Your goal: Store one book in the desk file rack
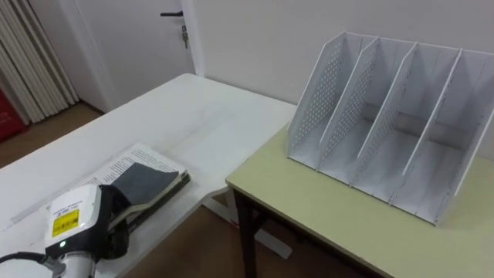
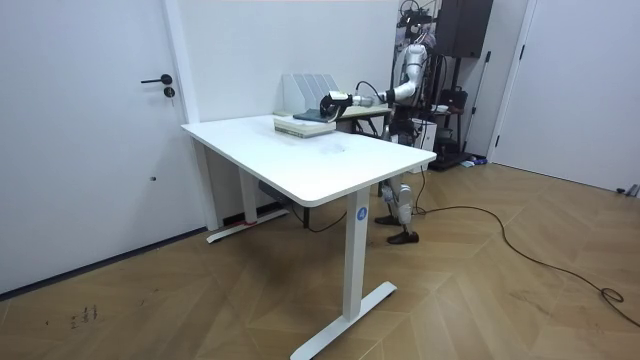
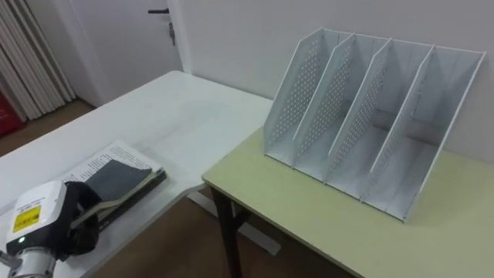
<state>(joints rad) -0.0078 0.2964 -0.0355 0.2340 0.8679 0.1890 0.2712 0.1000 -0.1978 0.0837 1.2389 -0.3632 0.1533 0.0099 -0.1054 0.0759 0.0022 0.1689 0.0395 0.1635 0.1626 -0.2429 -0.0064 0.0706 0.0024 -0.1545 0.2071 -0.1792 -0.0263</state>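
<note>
A dark grey book (image 1: 145, 182) lies on top of a small stack with a printed page (image 1: 123, 163) under it, near the white table's (image 1: 201, 116) front corner. My left hand (image 1: 114, 207) grips the near end of this book, dark fingers above and below its cream page edge. The white desk file rack (image 1: 386, 116) stands upright on the olive-green desk (image 1: 324, 212) to the right, its slots holding nothing. In the room view I stand behind the white table (image 2: 300, 160), left arm stretched to the stack (image 2: 305, 122) in front of the rack (image 2: 305, 90).
Wooden floor (image 1: 201, 239) shows in front of where the white table meets the green desk. A wall runs behind the rack. A door (image 1: 131, 38) and a curtain (image 1: 31, 62) stand at the far left.
</note>
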